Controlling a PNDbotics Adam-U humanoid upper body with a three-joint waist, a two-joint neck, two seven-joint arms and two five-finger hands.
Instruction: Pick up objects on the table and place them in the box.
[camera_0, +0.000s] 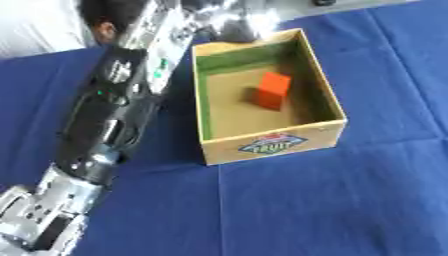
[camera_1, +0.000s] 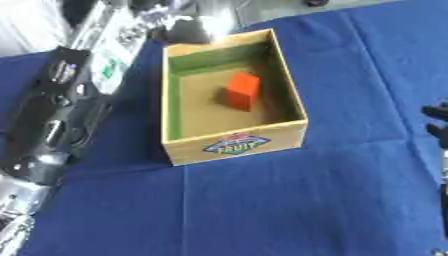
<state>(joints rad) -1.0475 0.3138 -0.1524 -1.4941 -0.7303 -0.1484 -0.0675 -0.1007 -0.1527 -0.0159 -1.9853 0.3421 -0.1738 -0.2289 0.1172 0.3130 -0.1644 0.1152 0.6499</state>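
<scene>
A wooden box (camera_0: 271, 145) stands on a table covered with a blue cloth (camera_0: 332, 200), its long sides running away from the camera and slightly askew. The near end wall carries a diamond-shaped label reading "FRUIT" (camera_0: 270, 144). The inner walls on the left and far sides look green; the floor is plain brown.

Inside the box an orange block (camera_0: 273, 90) stands on the floor, a little toward the far half and nearer the right wall than the left, touching neither wall as far as the views show. It is about as tall as it is wide.

The robot's left arm (camera_0: 114, 110) comes in from the lower left corner and stretches diagonally up along the left side of the box — black casing in the middle, silver joints at the near end. The left hand (camera_1: 188, 25) shows only as a blurred silver and dark shape just beyond the far left corner of the box; whether its fingers are spread or curled cannot be told, nor whether it holds anything.

At the right edge of the right eye view, dark fingers of the right hand (camera_1: 436, 122) poke in, well apart from the box — too little shows to tell its pose.
</scene>
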